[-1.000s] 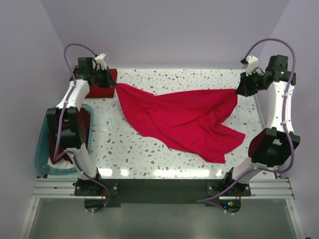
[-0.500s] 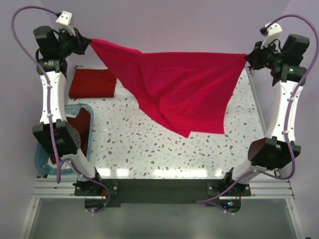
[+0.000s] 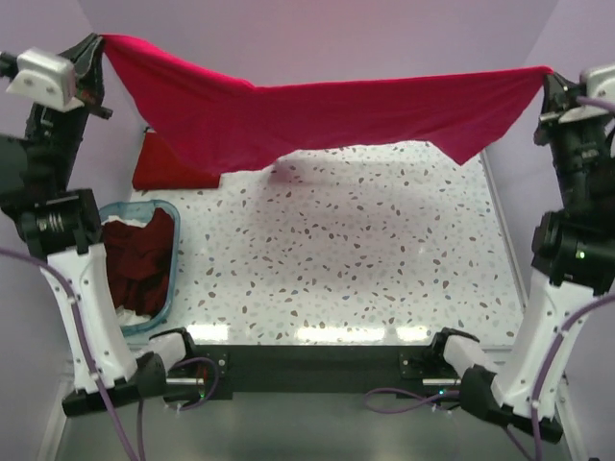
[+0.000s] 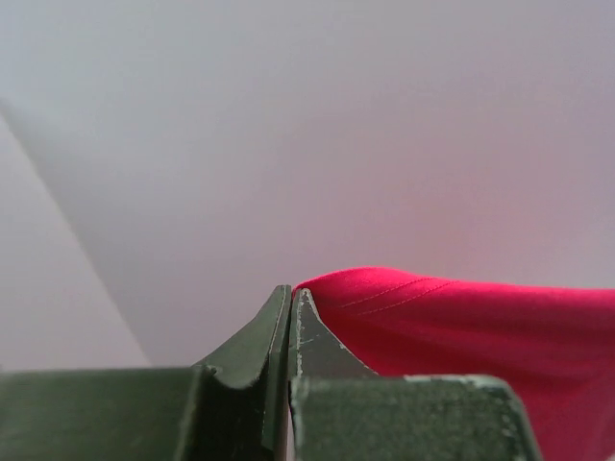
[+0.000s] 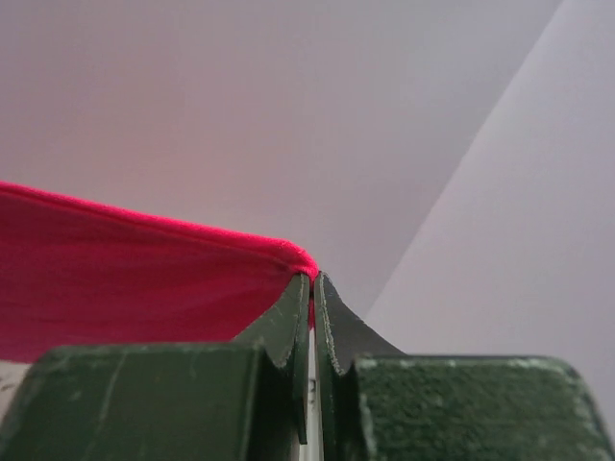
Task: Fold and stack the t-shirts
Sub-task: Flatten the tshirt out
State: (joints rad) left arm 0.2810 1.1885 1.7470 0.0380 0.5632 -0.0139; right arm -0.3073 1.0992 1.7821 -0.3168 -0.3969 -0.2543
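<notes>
Top external: the crimson t-shirt (image 3: 317,115) hangs spread above the tabletop (image 3: 365,259), the left gripper (image 3: 99,44) and right gripper (image 3: 548,79) each clamped on 1 upper corner.

Pinched at either end by the left fingers (image 4: 252,348) and the right fingers (image 5: 348,338), a crimson t-shirt (image 3: 317,115) hangs like a curtain from one pair to the other, barring any straight path between them. Its folds sag lowest just inward of the left fingers. Beneath the cloth, the speckled desk (image 3: 365,250) lies open across its middle and out below the right fingers. Below the left fingers, a folded red t-shirt (image 3: 173,168) fills the far corner. Nearer that arm's base, a blue tub (image 3: 175,279) of dark red t-shirts (image 3: 135,259) blocks the desk's edge. The back wall (image 3: 317,38) rises close behind both pairs of fingers.
</notes>
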